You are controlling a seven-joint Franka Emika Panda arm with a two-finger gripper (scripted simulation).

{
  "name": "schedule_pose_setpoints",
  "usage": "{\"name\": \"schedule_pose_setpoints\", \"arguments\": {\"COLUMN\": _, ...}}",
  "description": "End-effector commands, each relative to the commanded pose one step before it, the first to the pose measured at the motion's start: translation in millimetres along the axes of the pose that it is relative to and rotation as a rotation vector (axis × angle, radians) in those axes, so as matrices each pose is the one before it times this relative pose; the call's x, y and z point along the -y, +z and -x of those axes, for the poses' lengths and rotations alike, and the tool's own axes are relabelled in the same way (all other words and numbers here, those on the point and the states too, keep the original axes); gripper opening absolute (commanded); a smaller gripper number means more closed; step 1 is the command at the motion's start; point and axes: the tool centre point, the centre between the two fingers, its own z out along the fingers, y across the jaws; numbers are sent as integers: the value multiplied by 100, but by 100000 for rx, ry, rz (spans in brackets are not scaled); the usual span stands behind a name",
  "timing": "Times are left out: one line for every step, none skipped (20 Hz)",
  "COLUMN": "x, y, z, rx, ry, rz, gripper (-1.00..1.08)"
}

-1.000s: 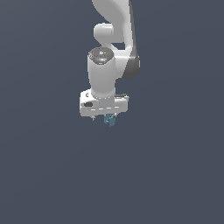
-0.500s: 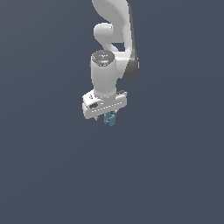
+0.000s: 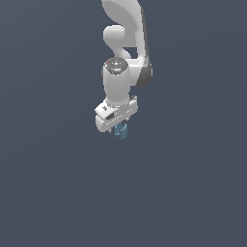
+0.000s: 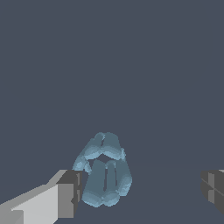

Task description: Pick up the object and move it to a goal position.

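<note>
The object (image 4: 104, 173) is a small teal-blue piece made of bumpy, rounded lobes. In the wrist view it lies between my fingers, close against one grey fingertip (image 4: 70, 192), while the other fingertip (image 4: 213, 189) stands far from it. My gripper (image 4: 141, 192) is open, with a wide gap on one side of the object. In the exterior view the white hand points straight down and the object (image 3: 121, 131) shows just beneath it, at my gripper (image 3: 118, 126). The fingers themselves are hard to make out there.
A uniform dark grey surface (image 3: 193, 193) fills both views. The white arm (image 3: 126, 43) rises from the hand to the top edge of the exterior view. No other object shows.
The hand has turned about its vertical axis and now sits more slanted in the exterior view. It stays over the object, which has not visibly shifted.
</note>
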Motion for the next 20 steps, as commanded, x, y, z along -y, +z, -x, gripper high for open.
{"name": "schedule_pose_setpoints", "arguments": {"x": 546, "y": 398, "z": 392, "rx": -20, "ry": -7015, "rz": -167, "gripper": 100}}
{"name": "schedule_pose_setpoints", "arguments": {"x": 227, "y": 156, "z": 141, "rx": -7, "ry": -2739, "rz": -69, "gripper": 100}}
{"name": "schedule_pose_setpoints", "arguments": {"x": 230, "y": 153, "z": 134, "rx": -8, "ry": -2713, "rz": -68, "gripper": 100}}
{"name": "schedule_pose_setpoints", "arguments": {"x": 224, "y": 146, "z": 123, "rx": -9, "ry": -2595, "rz": -64, "gripper": 100}}
{"name": "schedule_pose_setpoints", "arguments": {"x": 216, "y": 137, "z": 111, "rx": -10, "ry": -2456, "rz": -60, "gripper": 100}}
{"name": "schedule_pose_setpoints", "arguments": {"x": 207, "y": 128, "z": 100, "rx": -11, "ry": -2316, "rz": -56, "gripper": 100}}
{"name": "schedule_pose_setpoints", "arguments": {"x": 197, "y": 120, "z": 90, "rx": -11, "ry": -2176, "rz": -52, "gripper": 100}}
{"name": "schedule_pose_setpoints", "arguments": {"x": 187, "y": 111, "z": 81, "rx": -11, "ry": -2036, "rz": -48, "gripper": 100}}
{"name": "schedule_pose_setpoints", "arguments": {"x": 176, "y": 103, "z": 72, "rx": -11, "ry": -1897, "rz": -44, "gripper": 100}}
{"name": "schedule_pose_setpoints", "arguments": {"x": 165, "y": 95, "z": 64, "rx": -11, "ry": -1757, "rz": -41, "gripper": 100}}
{"name": "schedule_pose_setpoints", "arguments": {"x": 153, "y": 87, "z": 57, "rx": -10, "ry": -1616, "rz": -37, "gripper": 100}}
{"name": "schedule_pose_setpoints", "arguments": {"x": 141, "y": 79, "z": 49, "rx": -10, "ry": -1477, "rz": -34, "gripper": 100}}
{"name": "schedule_pose_setpoints", "arguments": {"x": 128, "y": 71, "z": 44, "rx": -9, "ry": -1335, "rz": -30, "gripper": 100}}
{"name": "schedule_pose_setpoints", "arguments": {"x": 116, "y": 64, "z": 37, "rx": -9, "ry": -1196, "rz": -27, "gripper": 100}}
{"name": "schedule_pose_setpoints", "arguments": {"x": 103, "y": 56, "z": 31, "rx": -8, "ry": -1056, "rz": -24, "gripper": 100}}
{"name": "schedule_pose_setpoints", "arguments": {"x": 90, "y": 48, "z": 26, "rx": -7, "ry": -916, "rz": -20, "gripper": 100}}
{"name": "schedule_pose_setpoints", "arguments": {"x": 75, "y": 41, "z": 23, "rx": -6, "ry": -772, "rz": -17, "gripper": 100}}
{"name": "schedule_pose_setpoints", "arguments": {"x": 62, "y": 33, "z": 18, "rx": -5, "ry": -633, "rz": -14, "gripper": 100}}
{"name": "schedule_pose_setpoints", "arguments": {"x": 49, "y": 26, "z": 13, "rx": -4, "ry": -493, "rz": -11, "gripper": 100}}
{"name": "schedule_pose_setpoints", "arguments": {"x": 35, "y": 19, "z": 9, "rx": -3, "ry": -352, "rz": -8, "gripper": 100}}
